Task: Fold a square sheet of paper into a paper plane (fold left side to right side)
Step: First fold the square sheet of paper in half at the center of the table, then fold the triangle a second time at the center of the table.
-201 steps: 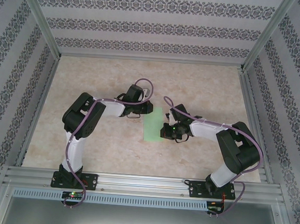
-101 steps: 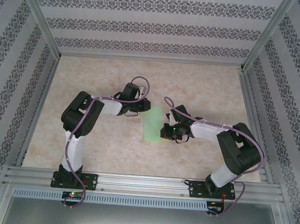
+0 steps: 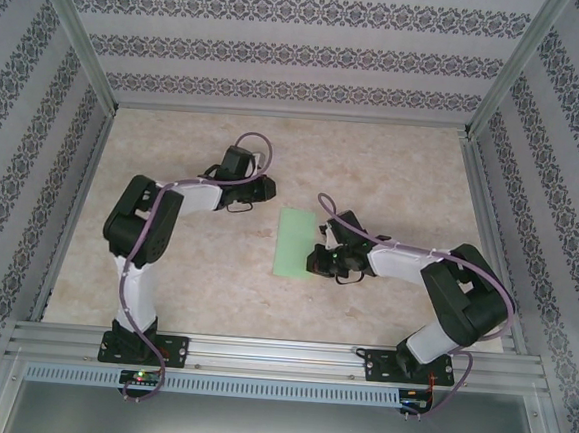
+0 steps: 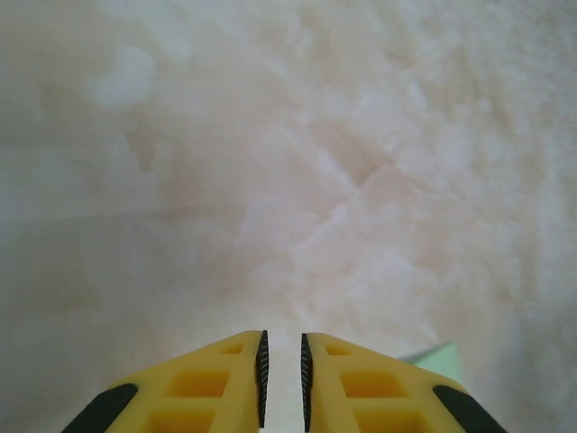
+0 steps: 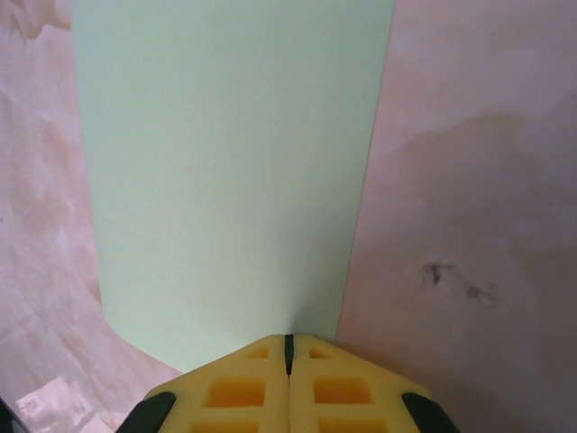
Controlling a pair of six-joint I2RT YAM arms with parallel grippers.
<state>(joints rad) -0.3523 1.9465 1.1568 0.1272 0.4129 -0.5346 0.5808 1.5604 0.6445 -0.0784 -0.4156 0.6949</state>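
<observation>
Your right gripper [image 5: 288, 343]: fingers pressed together, tips at the near edge of the square sheet of paper [image 5: 225, 162], which lies as a flat folded strip stretching ahead of them. Your left gripper [image 4: 281, 370]: fingers narrowly apart, gripping nothing; a paper corner shows just to its right.

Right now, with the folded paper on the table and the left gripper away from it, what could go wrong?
1. The shut right gripper sits at the paper's right edge; if it drags, the thin sheet could slide or skew, since nothing else pins it.
2. The left gripper is apart from the paper, so the fold may spring open if the crease is soft.
</observation>
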